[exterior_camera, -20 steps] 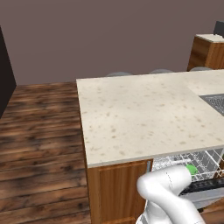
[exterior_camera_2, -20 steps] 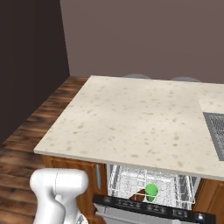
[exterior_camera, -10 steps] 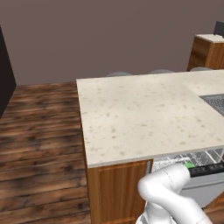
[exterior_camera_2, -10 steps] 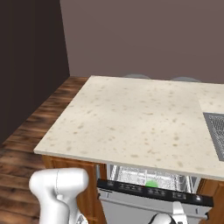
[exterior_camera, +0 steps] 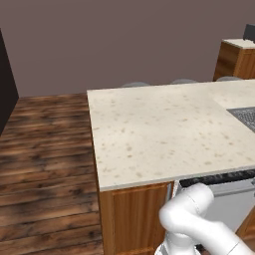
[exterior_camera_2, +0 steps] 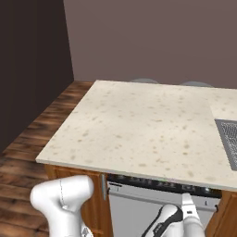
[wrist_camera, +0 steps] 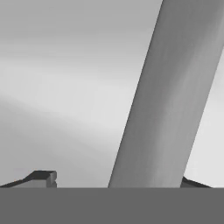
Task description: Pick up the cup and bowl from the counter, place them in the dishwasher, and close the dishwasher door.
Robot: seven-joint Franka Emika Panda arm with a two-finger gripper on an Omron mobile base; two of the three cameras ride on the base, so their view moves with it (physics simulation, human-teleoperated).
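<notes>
The door [exterior_camera_2: 152,208] is nearly or fully up under the bench [exterior_camera_2: 143,125] edge; dark control strip [exterior_camera_2: 162,184] sits right below the slab, pale grey panel below it. A thin sliver of something greenish shows at the strip's top edge in the right base view, too small to tell what. The left base view shows the same: strip [exterior_camera: 219,178] tucked under the bench [exterior_camera: 159,129], grey panel [exterior_camera: 234,204] beneath, arm in front of it. Can't tell whether the latch is seated.

Handling, as a judgement: the door is a stiff hinged panel, spring-balanced, not fragile, with a smooth face that is likely slippery to a push. Best contact is the bar handle [wrist_camera: 168,96] or the top edge near the strip, where leverage is greatest. A flat push is enough; no pinch needed.

Hand [wrist_camera: 118,181] is close against the door: the bar crosses the hand view at a slant, with the grey panel behind. One fingertip [wrist_camera: 41,177] sits at lower left, the other just shows at lower right, so the fingers stand apart with the bar between them, clamped on nothing that I can see. In the right base view the hand [exterior_camera_2: 187,213] is low in front of the panel.

Cup and bowl are presumably inside. Wooden cabinet fronts [exterior_camera_2: 95,203] flank the door.
</notes>
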